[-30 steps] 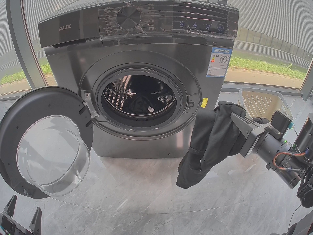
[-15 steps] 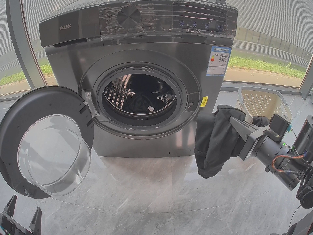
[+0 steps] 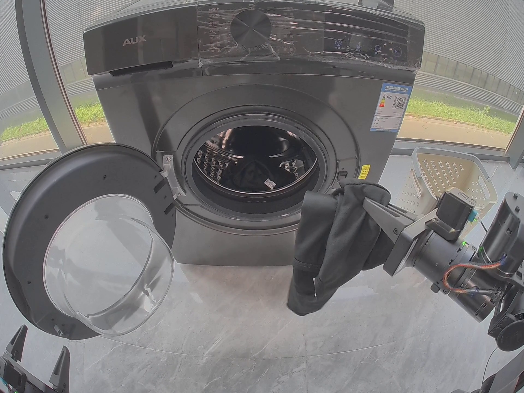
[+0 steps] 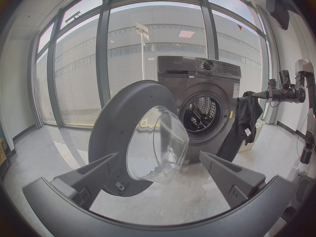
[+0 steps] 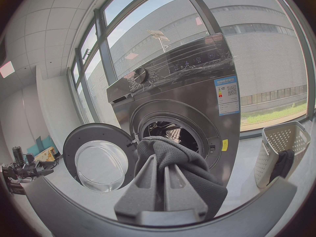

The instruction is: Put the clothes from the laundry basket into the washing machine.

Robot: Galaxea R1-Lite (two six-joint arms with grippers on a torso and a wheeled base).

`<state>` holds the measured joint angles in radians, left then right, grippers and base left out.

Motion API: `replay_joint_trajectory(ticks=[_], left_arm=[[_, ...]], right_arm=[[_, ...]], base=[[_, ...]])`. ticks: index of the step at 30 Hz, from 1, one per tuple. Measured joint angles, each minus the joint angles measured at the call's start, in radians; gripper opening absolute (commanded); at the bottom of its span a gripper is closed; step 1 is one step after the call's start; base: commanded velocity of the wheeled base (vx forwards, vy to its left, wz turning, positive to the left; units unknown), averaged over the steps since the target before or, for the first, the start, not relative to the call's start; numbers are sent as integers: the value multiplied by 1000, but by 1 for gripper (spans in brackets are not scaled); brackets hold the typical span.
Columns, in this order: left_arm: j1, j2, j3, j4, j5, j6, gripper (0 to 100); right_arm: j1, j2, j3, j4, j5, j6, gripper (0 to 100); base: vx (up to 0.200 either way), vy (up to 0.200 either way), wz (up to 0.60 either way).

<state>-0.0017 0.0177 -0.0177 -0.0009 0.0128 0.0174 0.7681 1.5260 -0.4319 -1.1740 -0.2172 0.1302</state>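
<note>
At centre frame of the head view stands one washing machine, dark grey, with its round door swung wide to the left of the frame, the clear bowl of the door's window bulging outward. One drum lies open behind the port, and inside it, low down, rests one dark garment with a white tag.

One laundry basket, pale and perforated, sits on the floor at the right of the frame, just beside the machine's right corner. In the right wrist view, the basket's wall shows a second dark piece of clothing lying inside.

A third piece, a dark grey garment, hangs in the air right of centre, in front of the machine's lower right and below the port's rim. The right gripper has its fingers clenched on the garment's upper fold, and the cloth drapes down from them, its lower end apart from the floor.

The left gripper sits at the lower left corner of the frame, below the door, its two fingers spread wide with nothing between them.

Underfoot is a glossy grey marbled floor. Tall windows run behind the machine, with a strip of grass and a grey building outside.
</note>
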Motion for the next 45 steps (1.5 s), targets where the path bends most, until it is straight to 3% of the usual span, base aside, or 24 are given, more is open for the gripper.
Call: replay_joint_trajectory(ticks=[5, 12, 18, 20, 23, 27, 31, 38, 41, 45], left_arm=[[1, 0, 0, 0, -5, 11, 100], [1, 0, 0, -4, -50, 24, 100], [1, 0, -45, -50, -70, -2, 100], [0, 8, -96, -51, -100, -7, 100], [-3, 49, -153, -46, -213, -9, 100], [-4, 158, -174, -45, -416, 7, 100], [-6, 286, -180, -62, -527, 39, 100], [-22, 531, -203, -176, -582, 66, 100], [-62, 655, -206, -272, -574, 67, 100], [-151, 832, -211, -406, -521, 63, 100]], right_arm=[[20, 17, -28, -1, 0, 8, 0], [41, 63, -80, -13, -1, 28, 0], [54, 110, -116, -44, -3, 37, 0], [58, 122, -126, -52, -3, 37, 0], [67, 139, -141, -59, 9, 45, 0], [77, 158, -157, -64, 64, 83, 0], [84, 171, -172, -66, 102, 108, 0], [85, 188, -200, -67, 117, 123, 0], [83, 198, -217, -64, 113, 126, 0], [83, 211, -240, -60, 103, 128, 0]], base=[[0, 0, 0], [0, 0, 0], [0, 0, 0], [0, 0, 0], [0, 0, 0], [0, 0, 0], [0, 0, 0], [0, 0, 0], [0, 0, 0], [0, 0, 0]])
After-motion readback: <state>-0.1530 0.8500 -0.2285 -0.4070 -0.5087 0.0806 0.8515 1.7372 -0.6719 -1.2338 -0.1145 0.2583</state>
